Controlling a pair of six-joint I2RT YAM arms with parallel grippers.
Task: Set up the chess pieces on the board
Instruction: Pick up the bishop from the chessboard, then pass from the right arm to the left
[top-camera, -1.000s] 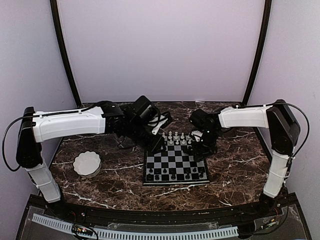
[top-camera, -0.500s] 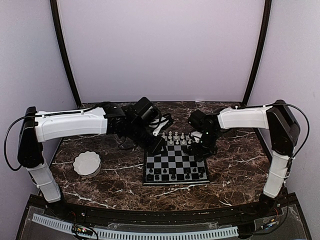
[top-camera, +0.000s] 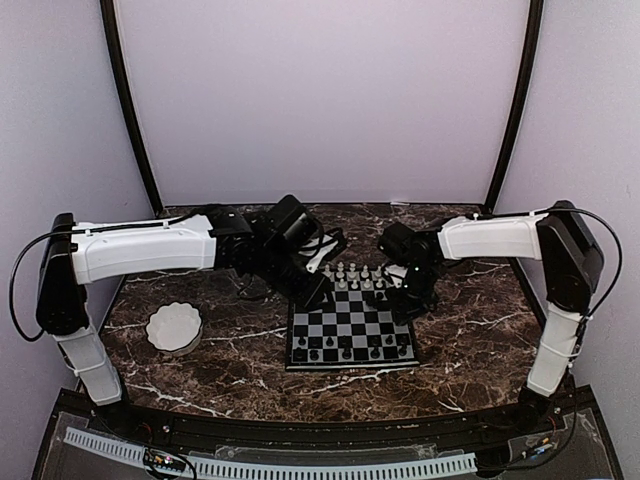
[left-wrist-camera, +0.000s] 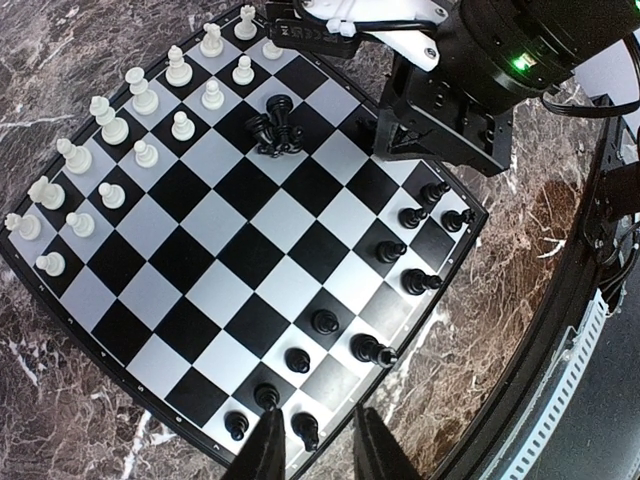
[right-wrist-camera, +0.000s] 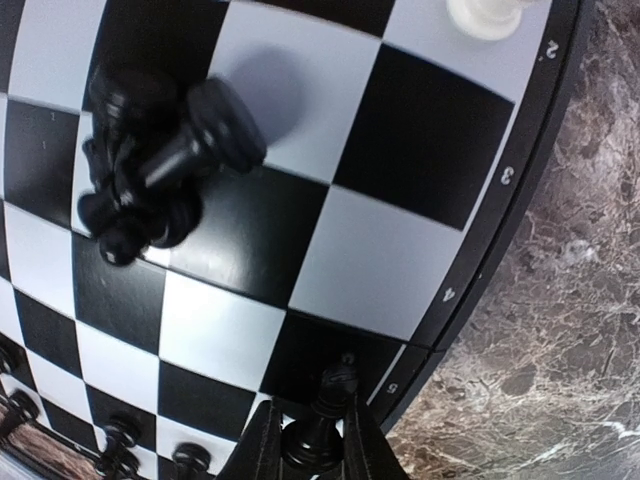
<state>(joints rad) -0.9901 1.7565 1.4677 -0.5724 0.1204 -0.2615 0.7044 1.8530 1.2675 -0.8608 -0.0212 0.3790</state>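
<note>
Right pincer (right-wrist-camera: 308, 418) closed on a black piece (right-wrist-camera: 325, 400) at bottom centre, on an edge square of the board (right-wrist-camera: 330, 260); left pincer (left-wrist-camera: 315, 425) slightly parted, empty; lift vertically, avoiding the toppled heap (right-wrist-camera: 150, 185).

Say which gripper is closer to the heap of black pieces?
Right. The right gripper, clasping a black piece, sits beside the heap; the left gripper hangs farther off.

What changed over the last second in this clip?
The right gripper narrowed its jaws around a black piece at the edge of the board, which now lies tipped over, its base end pinched between them; its arm barely shifted. The left gripper hovers as before with jaws apart, and the board layout looks unchanged.
</note>
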